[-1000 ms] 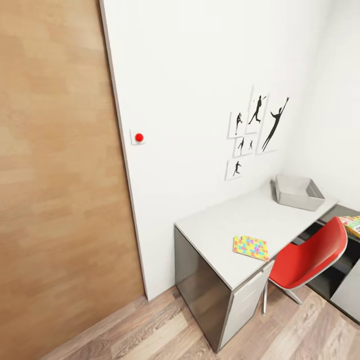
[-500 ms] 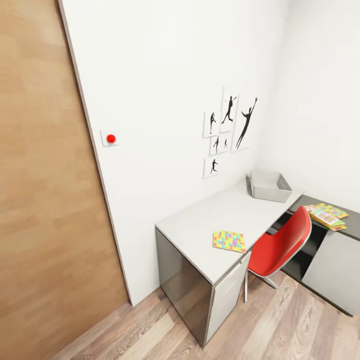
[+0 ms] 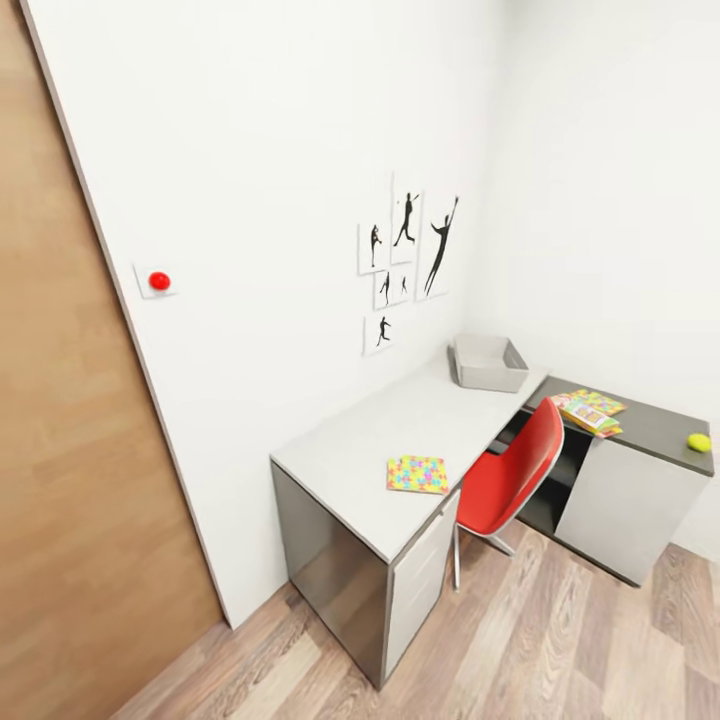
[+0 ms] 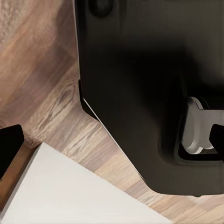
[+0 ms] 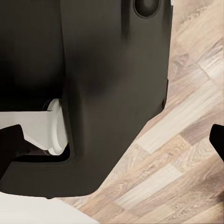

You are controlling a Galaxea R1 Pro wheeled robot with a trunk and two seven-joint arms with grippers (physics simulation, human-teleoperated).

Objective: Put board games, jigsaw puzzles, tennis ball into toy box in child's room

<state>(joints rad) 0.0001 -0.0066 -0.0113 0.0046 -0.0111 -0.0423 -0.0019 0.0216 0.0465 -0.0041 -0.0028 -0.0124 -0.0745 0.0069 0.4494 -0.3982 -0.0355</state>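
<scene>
Toy box (image 3: 489, 364): I see it at the far end of the pale counter (image 3: 350, 460), against the wall; nothing shows inside.
Jigsaw (image 3: 418, 474): flat near the counter's front edge, beside the red chair (image 3: 512, 474).
Game box (image 3: 590, 411): colourful stack on the lower dark cabinet top (image 3: 655, 425); I can't separate its layers.
Ball (image 3: 699, 442): on the cabinet's right end.
Hands: both are open and empty.

Kid's bedrm, desk (image 3: 400, 430), baseball posters (image 3: 405, 255), puzzle (image 3: 418, 474)
</scene>
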